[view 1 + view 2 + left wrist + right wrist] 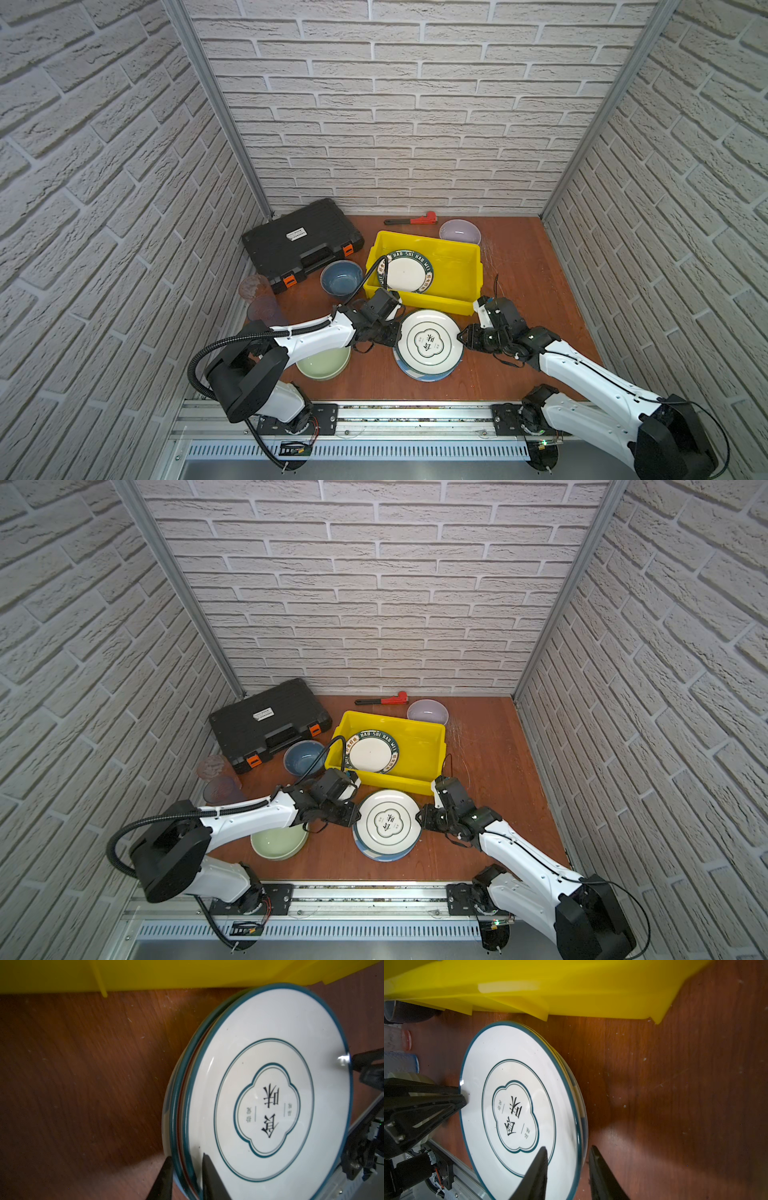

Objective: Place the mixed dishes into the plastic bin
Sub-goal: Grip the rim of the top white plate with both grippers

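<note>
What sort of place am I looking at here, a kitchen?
Probably a robot test booth, not a kitchen: brick-patterned panels box in a wooden table, and two robot arms sit on a metal rail.

Tops overhead; wrists close on plate (268, 1047)

Reddish-brown wooden desk (532, 266). Lying on it: a black tool case (301, 243) at the back left, a red pipe wrench (415, 219) and lavender bowl (460, 231) along the back, a yellow bin (436, 298) in the middle, a blue bowl (341, 277) just beside it, 2 tinted tumblers (254, 286) at the left edge, and a pale green bowl (324, 365) and stack of plates (430, 345) near the front.
</note>
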